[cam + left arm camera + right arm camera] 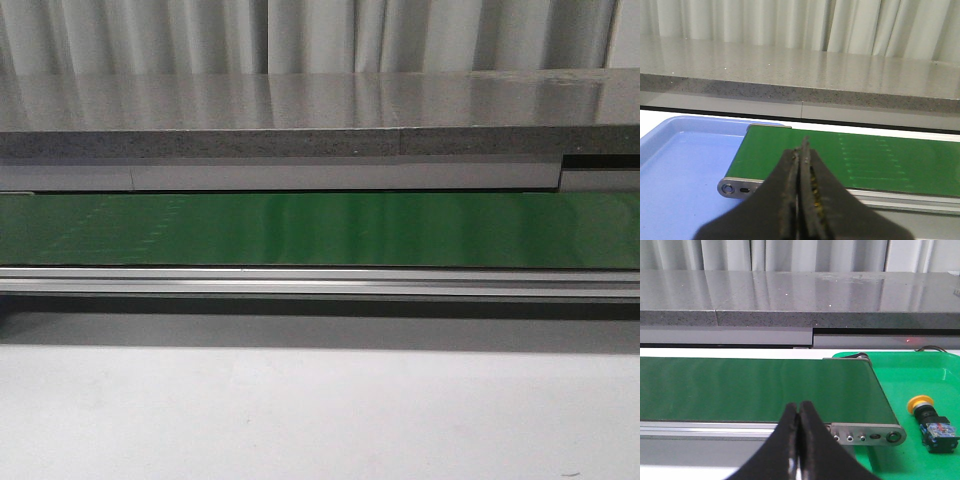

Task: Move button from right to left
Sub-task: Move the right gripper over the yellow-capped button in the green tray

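The button [931, 422], a yellow cap on a black body with red and blue marks, lies on its side in a green tray [920, 375], off the end of the green conveyor belt [760, 387]. My right gripper [799, 407] is shut and empty, held in front of the belt's near rail, well apart from the button. In the left wrist view my left gripper [802, 150] is shut with nothing in it, before the other end of the belt [850, 160], beside a blue tray [685, 170]. The front view shows neither gripper nor the button.
The green belt [320, 230] spans the front view, with a metal rail [320, 282] along its near side. A grey stone counter [320, 110] and curtains stand behind. White tabletop [320, 420] lies in front of the belt.
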Action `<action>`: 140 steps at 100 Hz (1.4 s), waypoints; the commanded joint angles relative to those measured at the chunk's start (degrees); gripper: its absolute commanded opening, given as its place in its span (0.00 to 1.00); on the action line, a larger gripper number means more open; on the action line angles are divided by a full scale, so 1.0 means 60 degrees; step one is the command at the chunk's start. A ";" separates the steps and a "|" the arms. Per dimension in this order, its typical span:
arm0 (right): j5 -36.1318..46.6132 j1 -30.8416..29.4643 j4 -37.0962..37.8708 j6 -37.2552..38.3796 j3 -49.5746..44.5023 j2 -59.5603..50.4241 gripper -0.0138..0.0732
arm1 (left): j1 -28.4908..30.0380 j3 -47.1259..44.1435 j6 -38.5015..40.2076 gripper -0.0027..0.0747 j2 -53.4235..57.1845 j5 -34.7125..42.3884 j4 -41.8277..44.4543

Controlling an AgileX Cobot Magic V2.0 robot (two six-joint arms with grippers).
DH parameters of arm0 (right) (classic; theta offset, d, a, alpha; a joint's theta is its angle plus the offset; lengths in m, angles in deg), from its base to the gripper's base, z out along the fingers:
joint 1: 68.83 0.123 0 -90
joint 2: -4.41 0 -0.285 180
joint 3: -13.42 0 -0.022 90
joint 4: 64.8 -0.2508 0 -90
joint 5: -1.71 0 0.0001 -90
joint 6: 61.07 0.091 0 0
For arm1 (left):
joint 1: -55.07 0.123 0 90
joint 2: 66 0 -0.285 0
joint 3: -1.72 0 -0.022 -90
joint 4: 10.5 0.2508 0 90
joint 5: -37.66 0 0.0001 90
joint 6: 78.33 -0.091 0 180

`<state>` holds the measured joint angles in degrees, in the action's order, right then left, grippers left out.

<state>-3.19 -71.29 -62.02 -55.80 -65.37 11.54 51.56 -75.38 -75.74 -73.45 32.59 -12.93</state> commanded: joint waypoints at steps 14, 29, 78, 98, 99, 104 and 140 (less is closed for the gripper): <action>0.0708 -0.0047 0.0001 -0.0022 0.0144 -0.0174 0.08 | 0.0024 -0.0434 0.0083 0.01 0.0292 0.0700 -0.0020; 0.0708 -0.0047 0.0001 -0.0022 0.0144 -0.0174 0.08 | 0.0024 -0.0434 0.0083 0.01 0.0292 0.0700 -0.0020; 0.0554 -0.0057 0.0842 -0.0038 0.0144 -0.0174 0.08 | 0.0024 -0.0434 0.0083 0.01 0.0292 0.0700 -0.0020; -0.0260 -0.0057 0.0735 -0.0038 0.0656 -0.0174 0.08 | 0.0024 -0.0434 0.0083 0.01 0.0292 0.0700 -0.0020; -0.0301 -0.0057 0.0723 -0.0038 0.0696 -0.0174 0.08 | 0.0024 -0.0434 0.0083 0.01 0.0292 0.0700 -0.0020; -0.0631 -0.0057 0.0697 -0.0038 0.1030 -0.0166 0.08 | 0.0024 -0.0434 0.0083 0.01 0.0292 0.0700 -0.0020; -0.4050 -0.0069 0.0657 -0.0031 0.4016 0.1542 0.08 | 0.0024 -0.0434 0.0083 0.01 0.0292 0.0700 -0.0020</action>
<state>-25.20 -71.42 -58.19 -55.80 -47.16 16.22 51.56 -75.38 -75.74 -73.45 32.59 -12.93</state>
